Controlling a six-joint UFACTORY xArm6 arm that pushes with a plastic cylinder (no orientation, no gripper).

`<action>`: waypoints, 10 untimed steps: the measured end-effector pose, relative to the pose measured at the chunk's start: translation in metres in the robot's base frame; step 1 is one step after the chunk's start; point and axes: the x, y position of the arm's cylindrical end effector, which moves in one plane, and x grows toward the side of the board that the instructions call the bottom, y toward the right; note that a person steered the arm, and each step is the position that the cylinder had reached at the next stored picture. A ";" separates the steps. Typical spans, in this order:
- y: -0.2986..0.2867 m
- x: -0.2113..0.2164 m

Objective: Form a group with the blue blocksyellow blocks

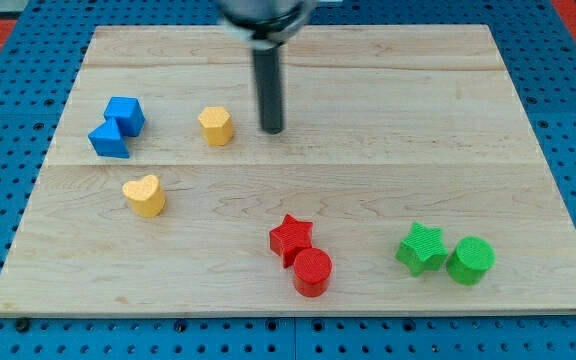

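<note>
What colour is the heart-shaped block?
Yellow; the heart-shaped block shows clearly in the camera view.

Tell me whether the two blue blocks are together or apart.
Together: the blue cube and the blue triangular block touch at the view's left.

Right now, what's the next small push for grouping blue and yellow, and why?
Probably slide my tip toward the view's left past the yellow pentagon-like block and push on the blue cube and blue triangular block, which already touch. The tip stands just on that block's right, apart from it. The yellow heart can follow.
</note>
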 end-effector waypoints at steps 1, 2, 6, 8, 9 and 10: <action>-0.041 -0.052; -0.143 -0.054; -0.205 0.031; -0.280 0.022; -0.276 0.073; -0.246 0.081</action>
